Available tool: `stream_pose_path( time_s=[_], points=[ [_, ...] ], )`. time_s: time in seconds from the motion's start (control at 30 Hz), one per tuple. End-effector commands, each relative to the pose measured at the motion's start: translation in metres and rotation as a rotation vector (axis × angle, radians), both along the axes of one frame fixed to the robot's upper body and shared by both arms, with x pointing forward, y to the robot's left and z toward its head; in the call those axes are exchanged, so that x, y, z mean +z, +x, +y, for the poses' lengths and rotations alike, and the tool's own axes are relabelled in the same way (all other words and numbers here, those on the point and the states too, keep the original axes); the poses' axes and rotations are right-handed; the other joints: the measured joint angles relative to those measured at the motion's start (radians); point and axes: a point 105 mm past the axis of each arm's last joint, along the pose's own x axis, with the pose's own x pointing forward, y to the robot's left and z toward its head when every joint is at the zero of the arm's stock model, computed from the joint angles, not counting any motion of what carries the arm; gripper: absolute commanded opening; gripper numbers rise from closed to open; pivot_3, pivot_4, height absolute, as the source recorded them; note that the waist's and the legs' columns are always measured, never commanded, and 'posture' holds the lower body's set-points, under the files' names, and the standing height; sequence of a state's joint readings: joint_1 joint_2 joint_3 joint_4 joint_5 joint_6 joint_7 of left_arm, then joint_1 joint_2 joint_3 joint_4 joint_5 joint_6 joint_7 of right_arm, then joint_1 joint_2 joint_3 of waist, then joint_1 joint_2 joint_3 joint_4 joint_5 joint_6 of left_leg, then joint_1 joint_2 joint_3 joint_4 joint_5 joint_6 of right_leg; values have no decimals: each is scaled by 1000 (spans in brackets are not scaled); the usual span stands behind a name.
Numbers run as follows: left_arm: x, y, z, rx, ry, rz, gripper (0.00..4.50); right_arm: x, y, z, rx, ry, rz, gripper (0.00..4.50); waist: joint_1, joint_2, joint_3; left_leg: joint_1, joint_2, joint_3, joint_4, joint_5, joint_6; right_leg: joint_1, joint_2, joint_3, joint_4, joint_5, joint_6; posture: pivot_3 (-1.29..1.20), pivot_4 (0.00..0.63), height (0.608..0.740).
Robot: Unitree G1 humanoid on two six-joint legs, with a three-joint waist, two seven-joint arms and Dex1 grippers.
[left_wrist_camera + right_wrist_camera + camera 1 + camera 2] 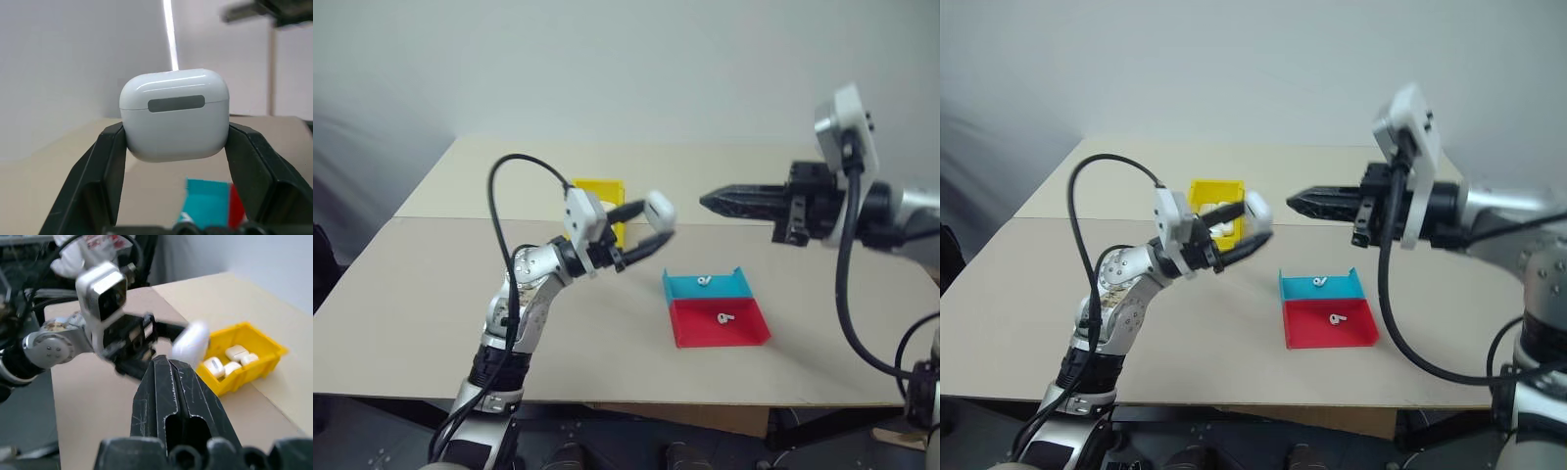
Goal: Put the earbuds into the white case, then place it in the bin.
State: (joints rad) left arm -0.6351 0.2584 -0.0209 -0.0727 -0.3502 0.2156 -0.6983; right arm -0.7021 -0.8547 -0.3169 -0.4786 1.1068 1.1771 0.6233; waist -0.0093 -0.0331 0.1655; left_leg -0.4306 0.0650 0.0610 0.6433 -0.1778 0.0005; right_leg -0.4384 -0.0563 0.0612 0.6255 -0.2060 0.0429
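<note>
Right now my left gripper [651,227] is clamped on the white case [660,209], which sits lid-shut between my two black fingertips, lifted above the table [431,294] and just in front of the yellow bin [600,191]. My right gripper [715,202] has its fingers pressed together on nothing; it hangs level in the air, its tip pointing at the held case with a gap between them.

Counting: one white case in my grip, and in the bin what look like four more identical cases, though the wrist view blurs them, so I may be off by one. Two earbuds lie loose, one [705,281] in the teal tray [690,287] and one [724,318] in the red tray [744,328]. The two trays touch edge to edge, below and between my grippers.
</note>
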Motion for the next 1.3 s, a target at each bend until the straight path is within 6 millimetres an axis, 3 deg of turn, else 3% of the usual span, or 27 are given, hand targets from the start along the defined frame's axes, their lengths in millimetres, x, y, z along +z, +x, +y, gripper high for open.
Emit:
stream_pose_path(
  time_s=[0.03, 0.3, 0.63, 0.8, 0.83, 0.93, 1.1, 1.3],
  points=[
    [23, 9, 10, 150, -51, -53, 2764, 10, -13, -2, -49, 46, -112, 19, -2, 0, 0, 0, 0, 0, 0, 0, 0, 0, 0, 0, 0, 0, 0, 0, 150, 740],
    [9, 71, 44, 548, -6, 73, 2764, -12, -2, 3, -221, 62, -105, 19, -7, 0, 0, 5, 0, 0, 0, 1, 2, 2, 1, 1, 2, 0, 1, 0, 150, 740],
    [-20, 117, 46, 653, 36, 201, 2764, -8, 1, 8, -229, 69, -120, 19, -3, 0, 0, -1, -1, 0, 0, 1, 2, 0, 0, 0, -1, 1, -1, 0, 150, 740],
    [-27, 130, 36, 658, 62, 232, 4467, -7, 5, 9, -224, 72, -116, 0, -3, 0, 0, -1, -1, -1, -1, 1, 2, 0, 0, -1, -1, 0, 0, 0, 150, 740],
    [-28, 131, 36, 666, 65, 231, 4491, -7, 5, 8, -226, 72, -116, 0, -3, 0, 0, -1, -1, -1, -1, 1, 2, 0, 0, -1, -1, 0, 0, 0, 150, 740],
    [-22, 131, 37, 648, 40, 207, 4491, -8, 4, 6, -228, 72, -119, 0, -7, 0, 0, -1, -1, -1, -1, 1, 2, 0, 0, -1, -1, 0, 0, 0, 150, 740],
    [-9, 112, 50, 459, -2, 161, 4491, -18, -1, -1, -265, 50, -156, 0, -8, 0, 0, -1, 0, -1, -2, 1, 2, -1, 0, -1, -1, 3, -4, 0, 150, 740],
    [-1, 46, 71, 218, 109, 83, 4491, -51, 2, -11, -334, 26, -154, 0, -16, 0, 0, 0, 0, 0, -3, 1, 1, -1, 0, 0, 0, 3, -4, 0, 150, 740]
  ],
)
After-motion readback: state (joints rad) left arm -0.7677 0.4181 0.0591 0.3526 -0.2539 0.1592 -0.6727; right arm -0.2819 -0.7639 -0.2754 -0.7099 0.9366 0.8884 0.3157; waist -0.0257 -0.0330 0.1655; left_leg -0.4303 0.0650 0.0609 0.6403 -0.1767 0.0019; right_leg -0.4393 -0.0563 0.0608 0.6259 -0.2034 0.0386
